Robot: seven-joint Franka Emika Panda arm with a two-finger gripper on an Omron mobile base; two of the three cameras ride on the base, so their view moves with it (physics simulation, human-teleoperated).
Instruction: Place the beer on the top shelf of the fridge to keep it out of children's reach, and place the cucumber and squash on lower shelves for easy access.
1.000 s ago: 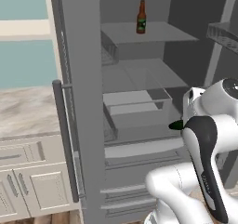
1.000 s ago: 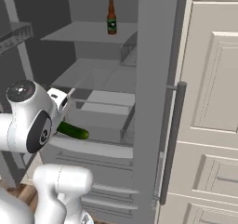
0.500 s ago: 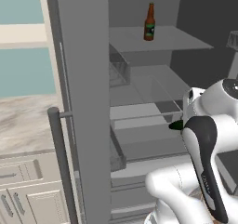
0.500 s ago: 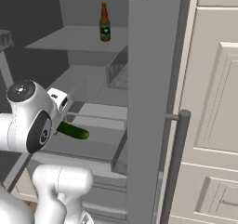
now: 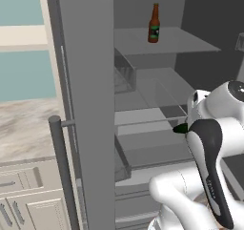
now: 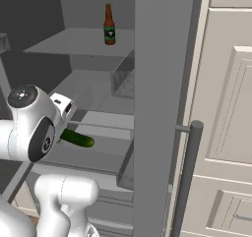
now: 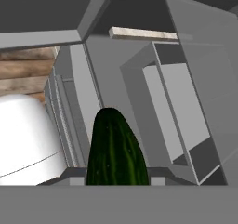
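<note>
Nothing readable anywhere, honestly; the beer [image 5: 153,24] has a green label with a pale blob on it, but it's way too small and blurry to make out any words or brand; the fridge [image 5: 83,105] door and shelves are plain grey, no lettering or numbers.

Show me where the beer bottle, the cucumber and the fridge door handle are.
beer [image 5: 153,26]: left base view, on its green label.
cucumber [image 6: 78,138]: right base view, on the middle of the part jutting out past the arm.
fridge door handle [image 6: 187,182]: right base view, on the vertical bar.
</note>
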